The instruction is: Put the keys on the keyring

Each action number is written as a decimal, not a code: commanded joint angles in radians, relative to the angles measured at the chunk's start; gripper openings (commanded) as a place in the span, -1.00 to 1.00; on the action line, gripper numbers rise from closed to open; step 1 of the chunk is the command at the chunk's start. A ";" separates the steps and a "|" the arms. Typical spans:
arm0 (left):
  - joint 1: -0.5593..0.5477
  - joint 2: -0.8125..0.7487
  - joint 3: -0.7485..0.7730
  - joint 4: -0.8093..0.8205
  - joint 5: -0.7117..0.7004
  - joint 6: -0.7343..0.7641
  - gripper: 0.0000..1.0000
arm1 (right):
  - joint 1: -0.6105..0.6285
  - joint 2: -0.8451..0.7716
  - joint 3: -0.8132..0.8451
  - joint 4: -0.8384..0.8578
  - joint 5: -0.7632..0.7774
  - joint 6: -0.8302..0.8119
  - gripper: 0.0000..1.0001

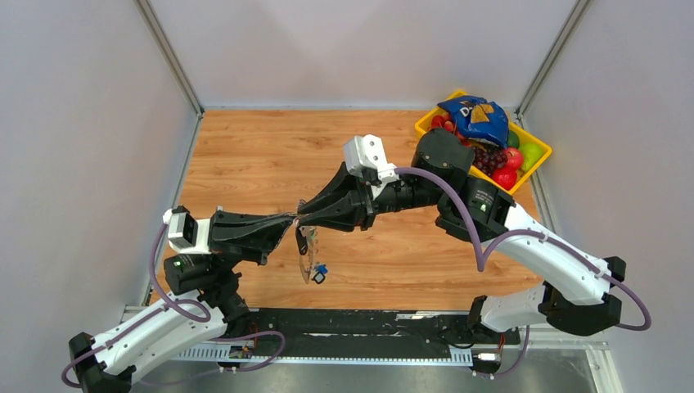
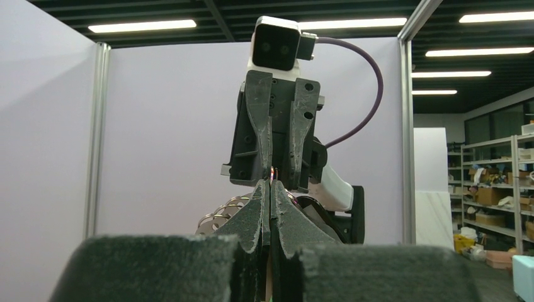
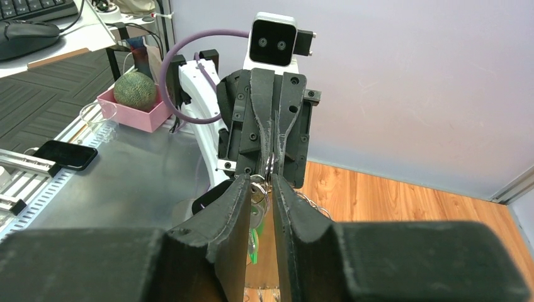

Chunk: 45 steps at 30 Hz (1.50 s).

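The jaws of the black left gripper (image 2: 271, 196) are pressed together, apparently pinching the thin silver-grey beaded metal keyring (image 2: 220, 212), which hangs just below its tips. Tip to tip against the left gripper, the black right gripper (image 3: 261, 189) is narrowed to a slit around the small silver keys (image 3: 254, 217) with a green plastic tag (image 3: 253, 244). Ring and keys look light, stiff and slippery, likely to swing or twist, so I would pinch each key by its flat head.

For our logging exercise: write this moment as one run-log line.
phase: mid-air handling | left gripper: shut on keyring | right gripper: part open around keys | grippers: tip to tip
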 commanded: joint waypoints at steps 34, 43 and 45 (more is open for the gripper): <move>-0.001 -0.017 0.003 0.077 -0.012 -0.010 -0.99 | 0.029 0.007 -0.017 0.041 0.078 -0.017 -0.60; 0.000 -0.022 0.000 0.077 -0.016 -0.005 -0.99 | 0.035 0.004 -0.025 0.034 0.089 -0.023 -0.71; -0.001 -0.024 -0.002 0.077 -0.019 -0.004 -0.99 | 0.036 0.003 -0.026 0.031 0.091 -0.026 -0.81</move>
